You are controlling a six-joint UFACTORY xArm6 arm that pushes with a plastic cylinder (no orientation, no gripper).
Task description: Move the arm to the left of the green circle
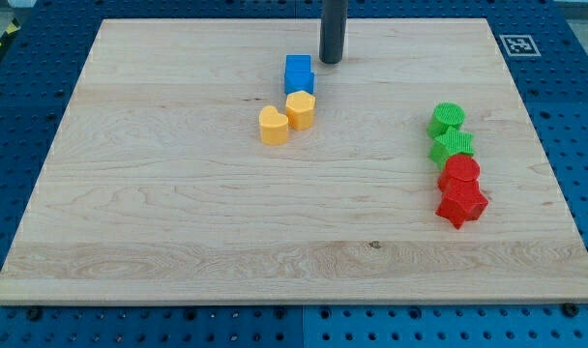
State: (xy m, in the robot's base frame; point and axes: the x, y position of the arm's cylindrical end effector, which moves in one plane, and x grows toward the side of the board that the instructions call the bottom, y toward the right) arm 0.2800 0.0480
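Observation:
The green circle (447,118) lies at the view's right on the wooden board (178,213), touching a second green block (453,146) just below it. My tip (331,60) stands near the view's top centre, well to the left of and above the green circle, and just up and right of the blue block (298,74).
Below the green blocks sit a red circle (460,171) and a red star (462,204), stacked in a column. A yellow heart (273,126) and a yellow hexagon (300,109) lie just below the blue block. A marker tag (517,44) is at the top right corner.

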